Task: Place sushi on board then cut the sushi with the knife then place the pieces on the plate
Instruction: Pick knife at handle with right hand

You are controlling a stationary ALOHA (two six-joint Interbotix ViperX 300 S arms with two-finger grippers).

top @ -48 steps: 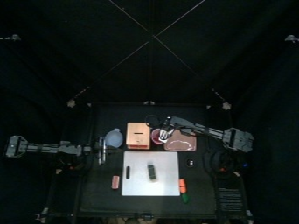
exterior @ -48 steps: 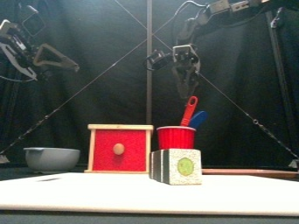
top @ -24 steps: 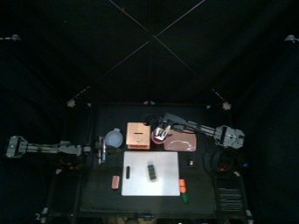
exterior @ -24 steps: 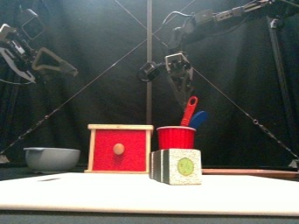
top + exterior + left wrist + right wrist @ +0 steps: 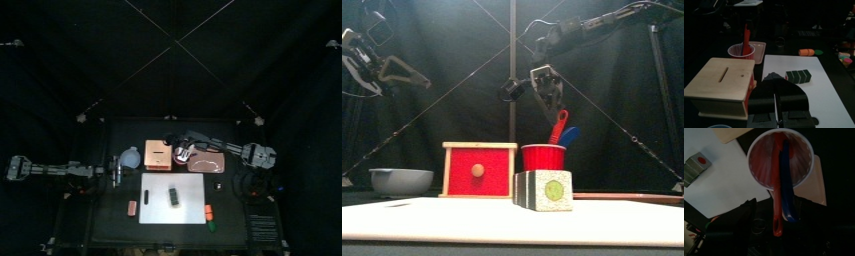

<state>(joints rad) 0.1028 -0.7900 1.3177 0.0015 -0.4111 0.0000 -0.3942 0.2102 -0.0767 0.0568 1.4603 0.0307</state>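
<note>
The dark green sushi roll (image 5: 175, 197) (image 5: 544, 189) (image 5: 798, 76) lies on the white cutting board (image 5: 158, 185) (image 5: 422, 222). Behind it stands the red cup (image 5: 544, 157) (image 5: 784, 159), holding a red knife (image 5: 557, 126) (image 5: 777, 193) and a blue knife (image 5: 568, 135) (image 5: 787, 183). My right gripper (image 5: 543, 85) (image 5: 181, 147) hangs open just above the knife handles, which reach up between its jaws in the right wrist view. The pink plate (image 5: 211, 164) (image 5: 818, 183) lies right of the cup. My left gripper (image 5: 115, 172) (image 5: 774, 80) rests shut at the table's left, holding nothing.
A wooden box with a red drawer front (image 5: 478, 170) (image 5: 158, 152) stands left of the cup, and a blue-grey bowl (image 5: 401, 180) (image 5: 130, 157) left of that. Small toy foods lie beside the board: a red one (image 5: 132, 207) and an orange one (image 5: 210, 212) (image 5: 805, 51).
My right gripper has come down over the red cup, closer to the knife handles. The left arm, sushi and board have not moved.
</note>
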